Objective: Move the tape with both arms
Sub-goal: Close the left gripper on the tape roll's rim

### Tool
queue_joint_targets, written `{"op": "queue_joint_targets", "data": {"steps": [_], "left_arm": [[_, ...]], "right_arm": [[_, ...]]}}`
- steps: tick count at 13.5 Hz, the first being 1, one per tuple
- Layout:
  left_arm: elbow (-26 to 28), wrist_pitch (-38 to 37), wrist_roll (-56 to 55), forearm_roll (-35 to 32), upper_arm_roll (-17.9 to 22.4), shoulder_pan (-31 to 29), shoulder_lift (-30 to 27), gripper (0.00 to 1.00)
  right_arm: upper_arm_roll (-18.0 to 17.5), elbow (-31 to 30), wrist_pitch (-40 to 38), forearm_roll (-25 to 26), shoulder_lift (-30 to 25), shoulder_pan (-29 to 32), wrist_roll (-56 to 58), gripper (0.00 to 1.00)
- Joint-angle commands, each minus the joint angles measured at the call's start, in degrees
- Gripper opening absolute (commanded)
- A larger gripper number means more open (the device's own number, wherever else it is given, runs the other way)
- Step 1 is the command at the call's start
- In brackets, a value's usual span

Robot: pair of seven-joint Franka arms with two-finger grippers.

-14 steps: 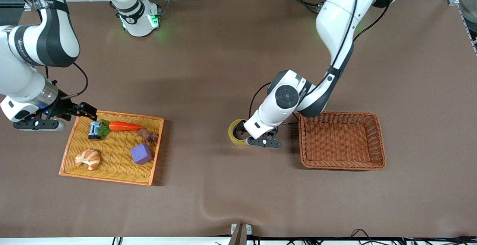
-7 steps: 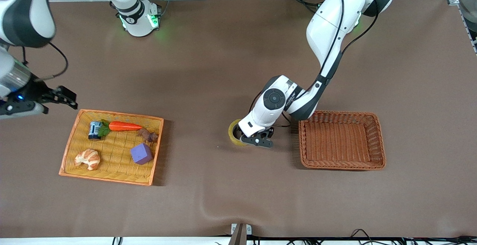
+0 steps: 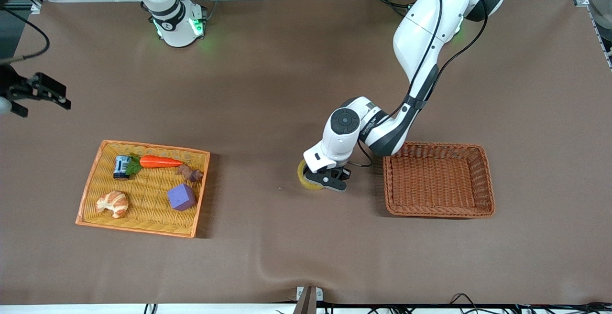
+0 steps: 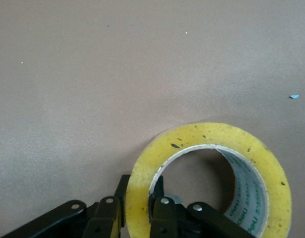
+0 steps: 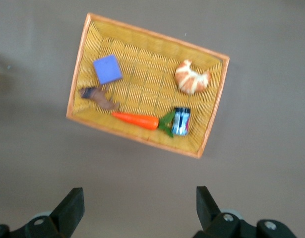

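Note:
The tape (image 3: 307, 183), a yellowish ring with a grey-white core, lies on the brown table beside the brown basket. My left gripper (image 3: 329, 179) is down on it. In the left wrist view the tape (image 4: 207, 136) has one finger (image 4: 121, 193) outside its wall and the other inside the ring, so the left gripper (image 4: 140, 188) is shut on the ring's wall. My right gripper (image 3: 42, 92) is open and empty, up in the air at the right arm's end of the table. In the right wrist view its fingers (image 5: 73, 206) stand wide apart above the yellow tray.
A yellow wicker tray (image 3: 143, 147) holds a carrot (image 3: 160, 162), a can (image 3: 122, 167), a croissant (image 3: 113, 203), a purple cube (image 3: 181, 197) and a small brown piece (image 3: 190, 173). An empty brown wicker basket (image 3: 437, 146) stands toward the left arm's end.
My right gripper has risen and drawn away from the yellow tray's corner toward the table's edge. My left wrist has turned and shifted slightly over the tape, which stays on the table.

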State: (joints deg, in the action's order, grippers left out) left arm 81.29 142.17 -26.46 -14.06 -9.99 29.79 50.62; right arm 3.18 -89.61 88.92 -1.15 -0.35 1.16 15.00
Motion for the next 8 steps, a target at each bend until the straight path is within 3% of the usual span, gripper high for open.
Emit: {"op": "queue_joint_targets", "data": {"steps": [1, 4, 8], "left_arm": [[-0.3, -0.8, 0.2, -1.1, 0.1, 0.1, -0.9, 0.0], [-0.4, -13.9, 0.8, 0.2, -0.6, -2.1, -7.8, 0.0], [-0.1, -28.6, 1.2, 9.5, -2.0, -10.7, -20.5, 0.0]], "right_arm": [[-0.8, 4.5, -6.7, -0.4, -0.1, 0.9, 0.5, 1.0], [-0.5, 4.6, -8.5, -1.2, -0.1, 0.9, -2.2, 1.0], [-1.2, 4.5, -9.3, -1.3, -0.5, 0.3, -13.6, 1.0]]}}
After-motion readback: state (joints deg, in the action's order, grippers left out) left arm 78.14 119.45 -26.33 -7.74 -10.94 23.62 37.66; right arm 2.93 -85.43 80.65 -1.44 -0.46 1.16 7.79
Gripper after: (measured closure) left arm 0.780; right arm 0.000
